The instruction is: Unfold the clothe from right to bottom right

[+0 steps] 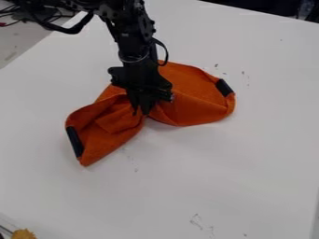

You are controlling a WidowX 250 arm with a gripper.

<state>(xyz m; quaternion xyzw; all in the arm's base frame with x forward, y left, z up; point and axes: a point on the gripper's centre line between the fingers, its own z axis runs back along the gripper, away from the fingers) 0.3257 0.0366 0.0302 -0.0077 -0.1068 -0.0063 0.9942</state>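
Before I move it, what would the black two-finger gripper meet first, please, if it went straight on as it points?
The gripper points down at the gathered middle of the orange cloth with black strips, so probably that first; whether they touch is unclear.

White table (249,154), small marks (197,221) on surface. Upper left: grey area (18,44) beyond edge, cables (9,22). Dark background (271,6), upper right.

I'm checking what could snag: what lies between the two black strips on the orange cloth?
In the camera view, creased orange cloth, narrow midway with the gripper there, spans from the lower-left strip to the upper-right strip.
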